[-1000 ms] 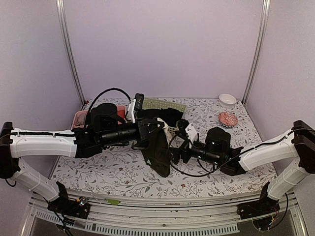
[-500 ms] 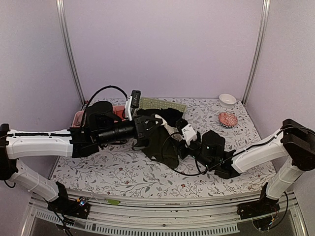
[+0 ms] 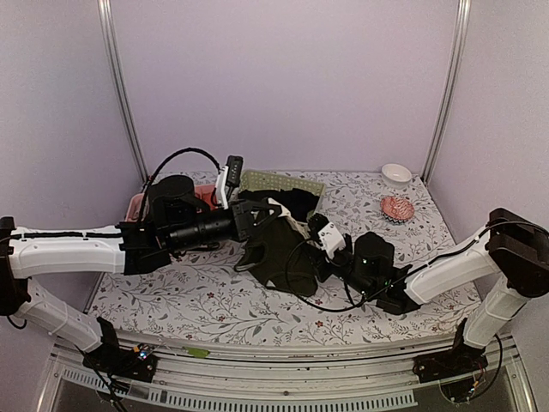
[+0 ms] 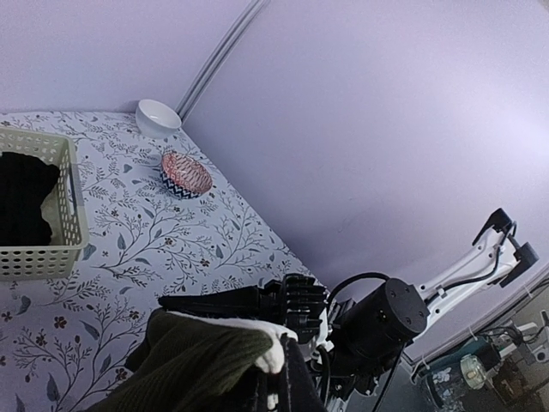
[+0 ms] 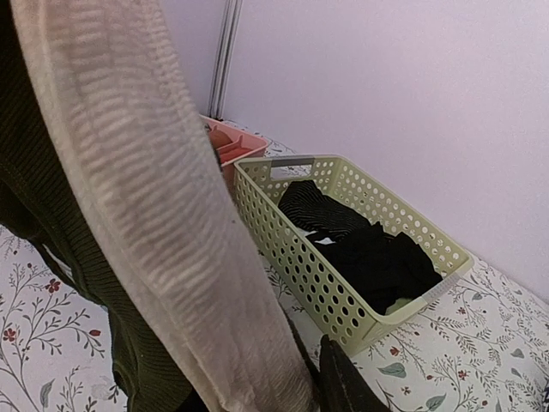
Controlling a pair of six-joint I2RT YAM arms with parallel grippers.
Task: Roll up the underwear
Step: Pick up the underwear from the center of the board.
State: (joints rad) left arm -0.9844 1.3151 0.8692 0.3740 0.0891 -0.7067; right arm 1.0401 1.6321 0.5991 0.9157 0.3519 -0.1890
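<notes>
Left gripper is clamped shut on one end of the dark black-brown ribbed cloth underwear, holding it well above the floral-print tablecloth at mid-table. Within the last second the right gripper has come in to the cream waistband strip, its jaws narrowing from wide. Whether they pinch it yet I cannot tell. Two held ends would let the garment be spread for rolling. It hangs crumpled, near the pale green perforated plastic basket.
</notes>
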